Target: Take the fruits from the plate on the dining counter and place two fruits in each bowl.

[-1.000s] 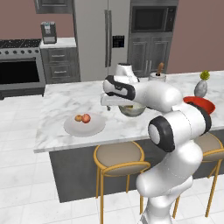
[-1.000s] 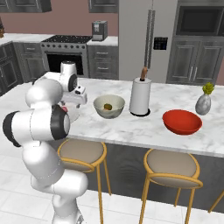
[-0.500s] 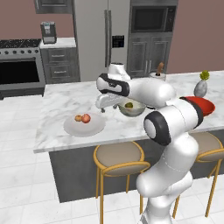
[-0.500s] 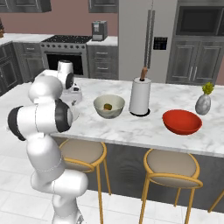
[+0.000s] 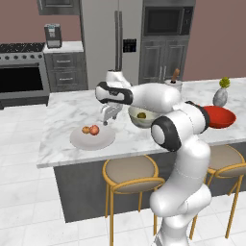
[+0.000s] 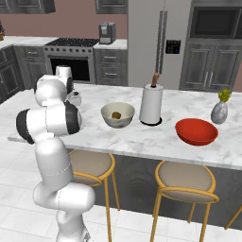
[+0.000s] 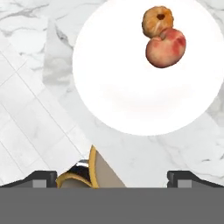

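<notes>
A long white-grey marble dining counter point(image 5: 72, 108) with a dark base stands in a grey kitchen. Round stools with yellow legs point(image 5: 132, 175) sit at its near side.

On the counter's near part lies a flat round pale grey plate point(image 5: 91, 140). Two fruits are on it and they touch each other: a reddish round fruit point(image 7: 165, 47) and an orange-brown round fruit point(image 7: 157, 21). They sit close to one edge of the plate.

The white robot arm reaches over the counter. Its claw point(image 5: 108, 113) hangs above the counter just beside the plate, between the plate and the deep bowl. The two fingers are spread wide apart and nothing is between them.

A little farther along stands a deep rounded beige-grey bowl point(image 6: 117, 115). A small fruit point(image 6: 116, 115) lies inside it; it looks greenish-brown. A second fruit cannot be made out there.

Past the bowl stands a white paper towel roll on a brown stick point(image 6: 151, 104). Then comes a wide shallow shiny red bowl point(image 6: 196, 131). Near it is a small grey vase with a yellow-green plant point(image 6: 219, 110).
</notes>
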